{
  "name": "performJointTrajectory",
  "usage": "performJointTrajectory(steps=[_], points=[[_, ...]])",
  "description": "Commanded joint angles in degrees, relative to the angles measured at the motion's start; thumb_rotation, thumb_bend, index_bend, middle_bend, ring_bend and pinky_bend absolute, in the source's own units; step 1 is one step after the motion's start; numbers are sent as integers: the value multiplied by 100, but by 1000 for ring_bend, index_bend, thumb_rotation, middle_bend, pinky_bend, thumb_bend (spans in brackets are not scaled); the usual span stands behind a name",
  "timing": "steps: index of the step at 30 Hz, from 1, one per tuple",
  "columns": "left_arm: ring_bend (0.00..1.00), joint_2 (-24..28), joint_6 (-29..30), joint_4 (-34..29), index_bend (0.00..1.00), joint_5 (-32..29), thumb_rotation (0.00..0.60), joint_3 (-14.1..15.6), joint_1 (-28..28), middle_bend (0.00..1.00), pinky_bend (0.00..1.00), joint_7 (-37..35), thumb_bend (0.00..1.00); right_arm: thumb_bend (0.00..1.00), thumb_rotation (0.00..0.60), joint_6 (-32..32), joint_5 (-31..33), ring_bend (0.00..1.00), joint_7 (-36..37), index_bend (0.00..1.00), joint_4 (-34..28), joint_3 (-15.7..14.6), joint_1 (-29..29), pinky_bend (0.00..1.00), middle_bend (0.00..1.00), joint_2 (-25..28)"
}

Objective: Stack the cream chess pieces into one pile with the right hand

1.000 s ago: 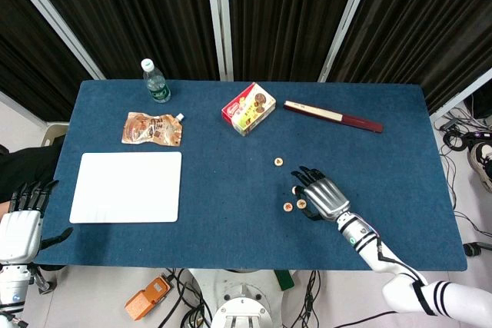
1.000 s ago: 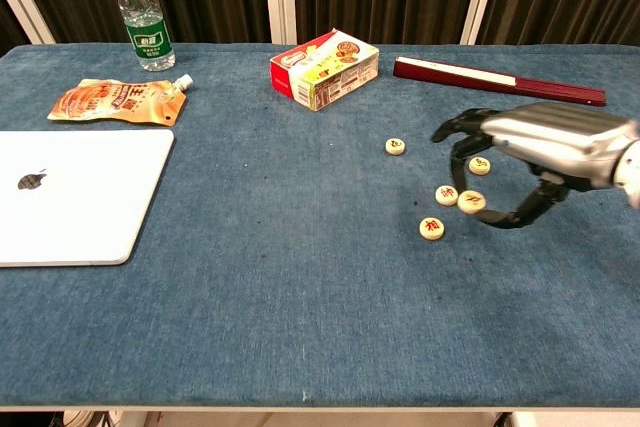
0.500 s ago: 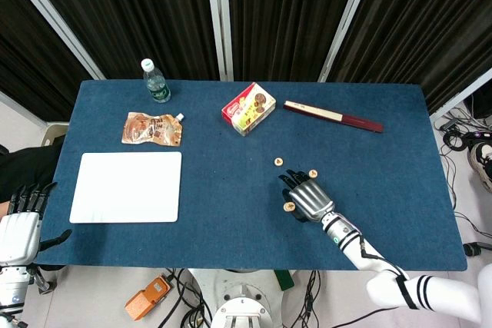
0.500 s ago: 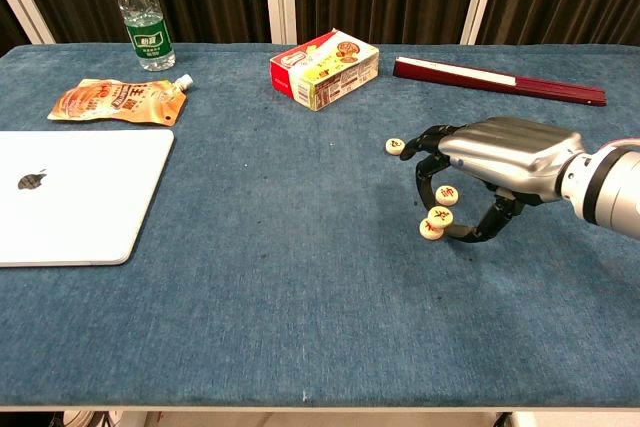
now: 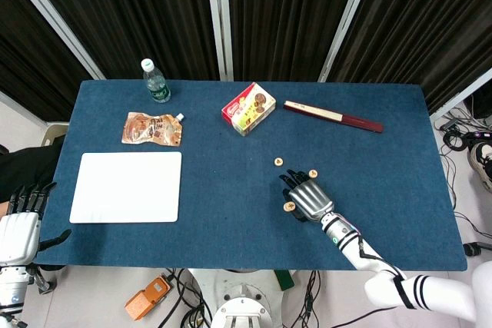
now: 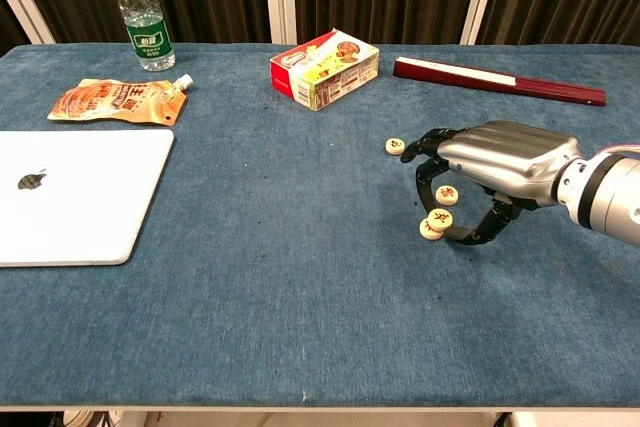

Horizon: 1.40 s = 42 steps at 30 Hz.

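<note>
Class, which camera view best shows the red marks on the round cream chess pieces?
The chest view: the round cream chess pieces sit close, their red marks visible beside the right robot hand. The head view shows them only as tiny discs.

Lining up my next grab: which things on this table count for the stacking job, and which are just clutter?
Job:
cream chess pieces, lying by and under the fingers, one apart
right hand, arched over them

Lying about:
water bottle
snack pouch
white laptop
biscuit box
dark red folded fan
left hand, off the table
</note>
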Motion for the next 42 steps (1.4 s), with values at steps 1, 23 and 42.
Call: performJointTrajectory(steps=[1, 23, 42], points=[[98, 0, 5, 0, 120, 4, 600, -1, 2, 119, 12, 2, 0, 490, 600, 12, -24, 125, 16, 521, 11, -13, 12, 206, 182, -14], [99, -18, -3, 47, 120, -18, 600, -14, 22, 119, 12, -29, 0, 490, 600, 126, -76, 126, 99, 401, 0, -114, 19, 206, 182, 59], [98, 20, -35, -26, 120, -44, 600, -20, 21, 119, 12, 49, 0, 490, 600, -139, 493, 126, 61, 448, 606, 137, 234, 207, 182, -133]])
